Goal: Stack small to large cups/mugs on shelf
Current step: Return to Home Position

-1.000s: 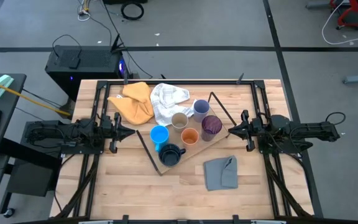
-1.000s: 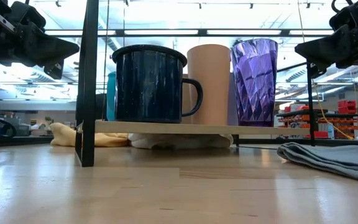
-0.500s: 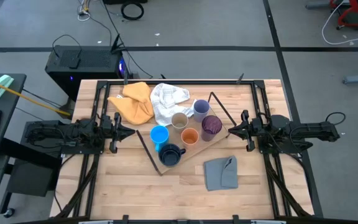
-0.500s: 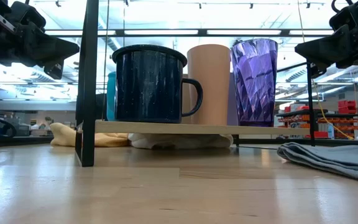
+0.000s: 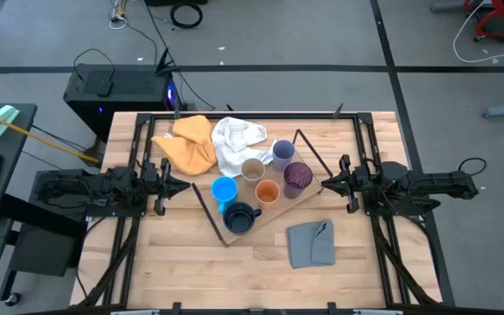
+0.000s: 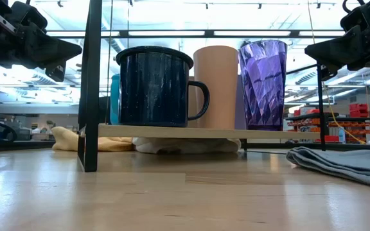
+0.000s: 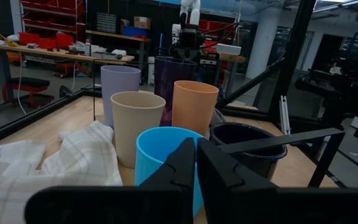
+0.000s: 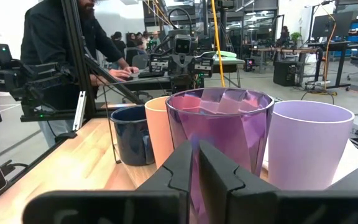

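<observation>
Black and drawn fully together on nothing, the fingers of the left pincer (image 5: pixel 186 185) hang at the middle left of the high view, their tip just beside the shelf's near corner but apart from it. In the left wrist view the two fingers (image 7: pixel 182 163) meet in a closed wedge in front of the bright blue cup (image 7: pixel 166 158).

The right pincer (image 5: pixel 324 185) mirrors it at the middle right of the high view, closed as well and empty. It points at the purple cup (image 8: pixel 219 134), which fills the centre of its wrist view. In the low view both pincers sit in the upper corners, at about the height of the cups' rims.

Between them lies the shelf (image 5: pixel 274 213), set slantwise across the centre of the worktop (image 5: pixel 182 262). All six cups stand upright on it in a tight cluster:
- lavender cup (image 5: pixel 283 152) and beige cup (image 5: pixel 252 170) towards the top of the frame;
- purple, orange cup (image 5: pixel 267 192) and bright blue in the middle;
- dark navy mug (image 5: pixel 240 217) lowest in the frame.

A yellow cloth (image 5: pixel 188 144) and a white cloth (image 5: pixel 234 142) lie crumpled above the shelf, in the upper centre. A grey cloth (image 5: pixel 311 242) lies folded at the lower right of centre. A person in a dark sleeve (image 8: pixel 55 37) stands in the upper left of the right wrist view.
</observation>
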Tool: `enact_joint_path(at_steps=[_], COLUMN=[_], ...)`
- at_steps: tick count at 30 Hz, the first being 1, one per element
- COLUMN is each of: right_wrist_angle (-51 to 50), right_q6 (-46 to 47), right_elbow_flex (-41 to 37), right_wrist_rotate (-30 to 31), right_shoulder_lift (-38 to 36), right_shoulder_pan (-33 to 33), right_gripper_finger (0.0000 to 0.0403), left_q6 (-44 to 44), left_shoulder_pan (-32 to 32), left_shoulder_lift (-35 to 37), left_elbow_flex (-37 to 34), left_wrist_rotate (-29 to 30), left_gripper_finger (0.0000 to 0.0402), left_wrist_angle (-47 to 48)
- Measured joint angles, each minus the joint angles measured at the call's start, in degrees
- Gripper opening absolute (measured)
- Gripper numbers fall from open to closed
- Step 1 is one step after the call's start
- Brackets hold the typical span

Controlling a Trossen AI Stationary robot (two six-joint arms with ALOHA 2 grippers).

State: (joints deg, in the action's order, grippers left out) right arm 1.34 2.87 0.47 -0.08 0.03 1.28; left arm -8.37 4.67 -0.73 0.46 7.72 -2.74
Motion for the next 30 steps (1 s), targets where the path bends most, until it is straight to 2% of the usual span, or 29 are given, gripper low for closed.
enact_joint_path(at_steps=[9, 21, 30], right_wrist_angle=[0.01, 0.00, 0.02], right_q6=[0.00, 0.01, -0.01], right_elbow_flex=[0.00, 0.00, 0.01], right_wrist_rotate=[0.00, 0.00, 0.00], right_shoulder_lift=[-0.01, 0.00, 0.00], right_shoulder_pan=[-0.01, -0.02, -0.01], right_gripper_finger=[0.0030, 0.0030, 0.0030], left_q6=[0.01, 0.01, -0.01], left_shoulder_pan=[0.01, 0.01, 0.00], left_shoulder_lift=[0.00, 0.00, 0.00], left_elbow_flex=[0.01, 0.01, 0.01], left_wrist_rotate=[-0.02, 0.00, 0.00], left_gripper_finger=[0.0036, 0.0023, 0.0036], left_wrist_angle=[0.00, 0.00, 0.00])
